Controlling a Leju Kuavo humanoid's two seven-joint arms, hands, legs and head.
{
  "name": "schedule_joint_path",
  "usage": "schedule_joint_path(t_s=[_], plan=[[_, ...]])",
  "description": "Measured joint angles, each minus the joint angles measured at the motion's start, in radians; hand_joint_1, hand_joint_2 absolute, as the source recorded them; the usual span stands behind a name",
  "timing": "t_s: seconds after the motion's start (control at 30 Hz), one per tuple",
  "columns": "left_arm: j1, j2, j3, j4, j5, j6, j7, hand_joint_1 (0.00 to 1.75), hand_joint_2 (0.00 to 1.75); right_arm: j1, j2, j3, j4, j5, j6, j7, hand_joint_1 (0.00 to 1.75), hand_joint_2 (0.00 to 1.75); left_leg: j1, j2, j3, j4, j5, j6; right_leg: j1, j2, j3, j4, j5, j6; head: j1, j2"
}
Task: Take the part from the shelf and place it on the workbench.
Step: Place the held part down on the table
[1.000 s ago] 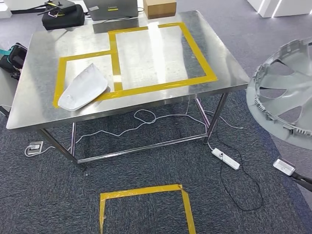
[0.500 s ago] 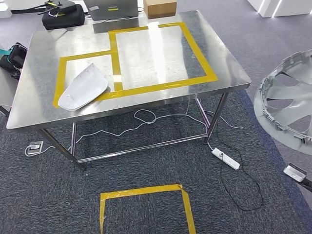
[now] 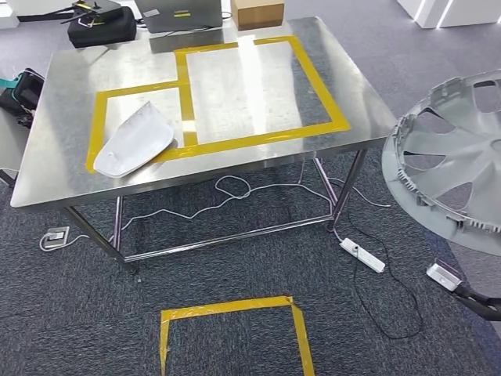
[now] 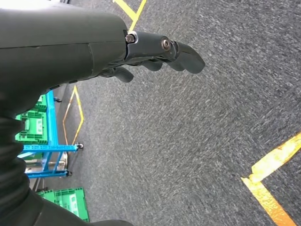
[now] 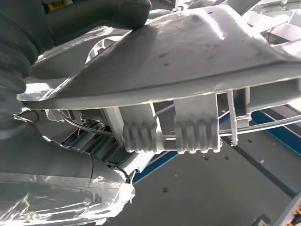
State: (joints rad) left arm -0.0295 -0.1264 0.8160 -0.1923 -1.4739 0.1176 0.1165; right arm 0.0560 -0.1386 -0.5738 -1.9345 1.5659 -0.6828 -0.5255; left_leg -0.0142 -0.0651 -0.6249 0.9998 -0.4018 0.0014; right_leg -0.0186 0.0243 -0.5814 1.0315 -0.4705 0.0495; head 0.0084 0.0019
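The part is a large grey wheel cover (image 3: 455,172) with open spokes and a clip-lined rim, hanging in the air right of the workbench (image 3: 70,86) and level with its right end. In the right wrist view my right hand (image 5: 53,155) grips the cover (image 5: 184,52), with the thumb over its rim. My left hand (image 4: 106,47) hangs over grey carpet, fingers stretched out and holding nothing. The steel workbench top carries two yellow taped rectangles; a white moulded part (image 3: 135,141) lies in the smaller one.
A power strip (image 3: 362,254) and cables lie under the bench. A yellow taped square (image 3: 236,321) marks the carpet in front. A black bag (image 3: 100,27), laptop (image 3: 180,14) and cardboard box (image 3: 256,12) sit behind the bench. A blue rack with green crates (image 4: 46,141) stands behind.
The wheel cover swung out to the right half a second ago and has now come back left, closer to the bench's right end. Everything on the table stayed still.
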Motion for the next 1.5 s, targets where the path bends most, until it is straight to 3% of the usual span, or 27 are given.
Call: schedule_joint_path(t_s=[0.27,0.33,0.4,0.57,0.83,1.07,1.2,1.27,1.33,1.43,1.5], plan=[[-0.005,0.002,0.000,0.000,0.000,0.001,-0.004,0.00,1.75,-0.016,0.048,0.060,0.030,0.002,0.000,0.081,1.75,1.75,0.000,0.000,0.000,0.000,0.000,0.000,0.000,0.000,0.000,0.000,0.000,0.000,0.000,0.000],[-0.005,0.004,0.000,0.000,-0.001,0.001,-0.003,0.00,1.75,-0.019,0.061,0.120,0.063,-0.015,0.000,0.162,1.75,1.75,0.000,0.000,0.000,0.000,0.000,0.000,0.000,0.000,0.000,0.000,0.000,0.000,0.000,0.000],[-0.006,0.006,0.000,0.000,-0.001,-0.001,-0.001,0.00,1.75,-0.026,0.071,0.198,0.119,-0.096,0.000,0.241,1.75,1.75,0.000,0.000,0.000,0.000,0.000,0.000,0.000,0.000,0.000,0.000,0.000,0.000,0.000,0.000],[-0.009,0.006,0.000,0.000,-0.001,-0.005,0.003,0.00,1.75,-0.048,0.088,0.351,0.288,-0.438,0.000,0.263,1.75,1.75,0.000,0.001,0.000,0.000,0.000,0.000,0.000,0.000,0.000,0.000,0.000,0.000,0.000,0.000],[-0.008,0.008,0.001,0.000,-0.002,-0.006,0.006,0.00,1.75,-0.054,0.078,0.488,0.388,-0.600,0.035,0.289,1.75,1.75,0.000,0.001,-0.001,0.000,0.000,0.000,0.000,0.000,-0.001,0.000,0.000,0.000,0.000,0.000],[-0.007,0.010,0.001,0.000,-0.003,-0.004,0.006,0.00,1.75,-0.058,0.058,0.547,0.423,-0.625,0.072,0.308,1.75,1.75,0.000,0.001,-0.002,0.000,0.000,0.000,0.000,0.000,-0.002,0.000,0.000,0.000,0.000,0.000],[-0.007,0.010,0.002,0.000,-0.002,-0.002,0.011,0.00,1.75,-0.058,0.048,0.565,0.441,-0.449,0.046,0.360,1.75,1.75,0.000,0.001,-0.002,0.000,0.000,0.000,0.000,0.000,-0.002,0.000,0.000,0.000,0.000,0.000],[-0.007,0.011,0.003,0.000,-0.003,-0.002,0.017,0.00,1.75,-0.057,0.032,0.570,0.444,-0.254,0.025,0.436,1.75,1.75,0.000,0.001,-0.002,0.000,0.000,0.000,0.000,0.000,-0.002,0.000,0.000,0.000,0.000,0.000],[-0.008,0.011,0.008,0.000,-0.003,-0.002,0.020,0.00,1.75,-0.059,-0.041,0.589,0.440,-0.081,0.022,0.573,1.75,1.75,-0.002,-0.001,-0.004,0.000,0.001,0.002,-0.002,-0.003,-0.002,0.000,0.001,0.000,0.000,0.000],[-0.007,0.011,0.014,0.000,-0.004,-0.002,0.022,0.00,1.75,-0.144,-0.251,0.694,0.435,-0.004,0.098,0.938,1.75,1.75,-0.005,-0.004,-0.013,0.000,0.005,0.006,-0.004,-0.007,-0.008,0.001,0.005,0.004,0.001,0.000],[-0.010,0.011,0.016,0.000,-0.004,-0.002,0.024,0.00,1.75,-0.268,-0.386,0.848,0.439,0.002,0.180,1.166,1.75,1.75,-0.006,-0.002,-0.016,0.000,0.008,0.007,-0.005,-0.004,-0.014,0.000,0.009,0.005,0.000,0.000]])
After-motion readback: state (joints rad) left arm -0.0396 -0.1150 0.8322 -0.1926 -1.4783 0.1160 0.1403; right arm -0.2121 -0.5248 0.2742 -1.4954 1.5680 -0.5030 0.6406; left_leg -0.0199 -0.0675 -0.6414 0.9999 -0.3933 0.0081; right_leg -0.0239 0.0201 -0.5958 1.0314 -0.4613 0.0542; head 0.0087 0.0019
